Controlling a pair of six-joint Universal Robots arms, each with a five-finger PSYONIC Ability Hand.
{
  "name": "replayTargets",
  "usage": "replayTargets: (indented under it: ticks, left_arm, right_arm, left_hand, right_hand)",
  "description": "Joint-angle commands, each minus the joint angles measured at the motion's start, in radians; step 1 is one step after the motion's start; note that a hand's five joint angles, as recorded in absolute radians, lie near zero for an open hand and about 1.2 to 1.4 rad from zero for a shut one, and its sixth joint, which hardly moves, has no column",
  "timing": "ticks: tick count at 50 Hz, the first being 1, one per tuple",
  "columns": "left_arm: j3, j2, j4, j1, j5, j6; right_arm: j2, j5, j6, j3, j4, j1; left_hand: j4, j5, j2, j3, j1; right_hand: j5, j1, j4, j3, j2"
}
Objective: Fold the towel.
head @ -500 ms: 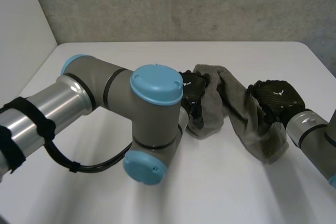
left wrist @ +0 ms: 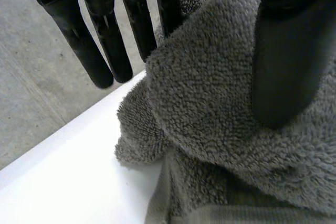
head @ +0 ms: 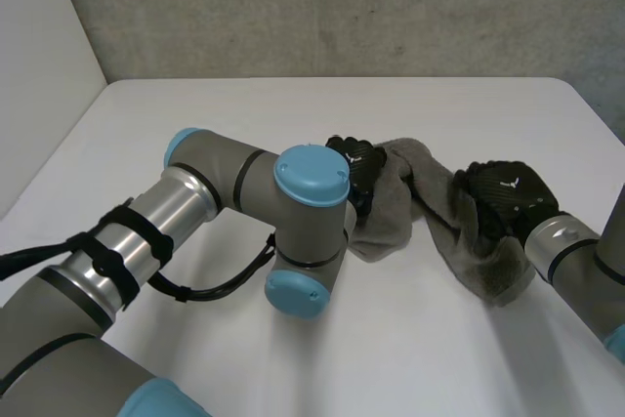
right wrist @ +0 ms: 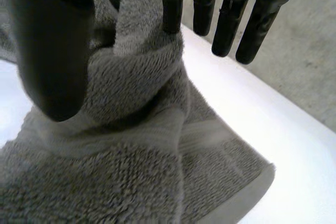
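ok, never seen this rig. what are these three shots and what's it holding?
It is a robot with two grey arms, each ending in a black hand. The wide picture comes from a camera between and behind the arms, looking down at the white table. The other two come from a camera on each wrist, looking along that hand's palm.

A grey towel hangs in a bunched band between the left hand and the right hand. In each wrist view the towel is pinched between the thumb and the straight fingers. Its loose ends rest on the table.
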Motion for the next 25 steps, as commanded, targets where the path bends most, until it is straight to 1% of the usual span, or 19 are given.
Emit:
replayTargets:
  ticks: [1,2,3,4,5,6,8,10,11,12,13,15,16,18,19,21,23,24,25]
  left_arm:
    - [0.020,-0.011,-0.024,0.000,0.000,-0.005]
    - [0.020,-0.004,-0.035,0.000,-0.001,-0.006]
    - [0.020,-0.004,-0.035,0.000,-0.001,-0.006]
    - [0.018,0.000,-0.048,-0.002,-0.001,-0.009]
    - [0.018,0.000,-0.049,-0.002,-0.001,-0.009]
    - [0.021,0.009,-0.074,-0.002,-0.003,-0.017]
    - [0.021,0.028,-0.100,0.000,-0.003,-0.029]
    - [0.018,0.055,-0.130,0.003,-0.004,-0.054]
    - [0.014,0.081,-0.151,0.012,-0.004,-0.077]
    - [0.008,0.113,-0.180,0.026,-0.003,-0.106]
    - [0.008,0.114,-0.180,0.026,-0.003,-0.106]
    - [-0.020,0.188,-0.245,0.046,0.002,-0.163]
    - [-0.020,0.189,-0.245,0.046,0.002,-0.163]
    - [-0.078,0.283,-0.297,0.067,0.008,-0.196]
    - [-0.078,0.284,-0.297,0.067,0.008,-0.197]
    - [-0.121,0.339,-0.309,0.084,0.013,-0.203]
    - [-0.237,0.461,-0.311,0.116,0.014,-0.203]
    - [-0.238,0.462,-0.311,0.116,0.014,-0.203]
    - [-0.300,0.529,-0.303,0.130,0.022,-0.201]
  right_arm:
    - [0.106,0.016,-0.002,-0.038,0.008,0.000]
    - [0.122,0.020,-0.002,-0.054,0.014,0.000]
    - [0.122,0.021,-0.002,-0.055,0.014,0.000]
    - [0.128,0.022,0.003,-0.067,0.020,0.000]
    - [0.128,0.022,0.005,-0.074,0.028,-0.004]
    - [0.120,0.019,0.009,-0.075,0.032,-0.006]
    - [0.093,0.013,0.012,-0.075,0.040,-0.004]
    - [-0.029,0.008,0.015,-0.070,0.052,0.000]
    - [-0.030,0.008,0.015,-0.070,0.052,0.000]
    - [-0.085,0.007,0.023,-0.068,0.058,0.006]
    - [-0.085,0.007,0.023,-0.068,0.058,0.006]
    - [-0.162,-0.007,0.053,-0.079,0.081,0.022]
    - [-0.162,-0.007,0.054,-0.079,0.081,0.022]
    - [-0.217,-0.060,0.077,-0.113,0.168,0.040]
    - [-0.217,-0.061,0.077,-0.113,0.169,0.040]
    - [-0.243,-0.096,0.081,-0.139,0.235,0.042]
    - [-0.274,-0.166,0.084,-0.206,0.371,0.042]
    - [-0.274,-0.167,0.084,-0.206,0.371,0.042]
    - [-0.280,-0.189,0.083,-0.241,0.427,0.042]
  left_hand:
    - [0.280,0.116,0.281,0.279,0.279]
    - [0.374,0.211,0.375,0.373,0.373]
    - [0.375,0.212,0.376,0.374,0.374]
    - [0.515,0.351,0.516,0.513,0.514]
    - [0.516,0.352,0.517,0.515,0.515]
    - [0.629,0.465,0.630,0.628,0.628]
    - [0.630,0.467,0.631,0.629,0.629]
    - [0.630,0.467,0.631,0.629,0.629]
    - [0.630,0.467,0.631,0.629,0.629]
    - [0.630,0.467,0.631,0.629,0.629]
    - [0.630,0.467,0.631,0.629,0.629]
    - [0.630,0.467,0.631,0.629,0.629]
    - [0.630,0.467,0.631,0.629,0.629]
    - [0.630,0.467,0.631,0.629,0.629]
    - [0.630,0.467,0.631,0.629,0.629]
    - [0.630,0.467,0.631,0.629,0.629]
    - [0.630,0.467,0.631,0.629,0.629]
    - [0.630,0.467,0.631,0.629,0.629]
    - [0.630,0.467,0.631,0.629,0.629]
  right_hand:
    - [0.430,0.441,0.440,0.446,0.445]
    - [0.589,0.600,0.599,0.605,0.604]
    - [0.591,0.602,0.601,0.607,0.606]
    - [0.759,0.770,0.769,0.775,0.775]
    - [0.988,0.999,0.998,1.004,1.003]
    - [0.995,1.006,1.005,1.011,1.010]
    - [0.995,1.006,1.005,1.011,1.010]
    - [0.995,1.006,1.005,1.011,1.010]
    - [0.995,1.006,1.005,1.011,1.010]
    - [0.995,1.006,1.005,1.011,1.010]
    - [0.995,1.006,1.005,1.011,1.010]
    - [0.995,1.006,1.005,1.011,1.010]
    - [0.995,1.006,1.005,1.011,1.010]
    - [0.995,1.006,1.005,1.011,1.010]
    - [0.995,1.006,1.005,1.011,1.010]
    - [0.995,1.006,1.005,1.011,1.010]
    - [0.995,1.006,1.005,1.011,1.010]
    - [0.995,1.006,1.005,1.011,1.010]
    - [0.995,1.006,1.005,1.011,1.010]
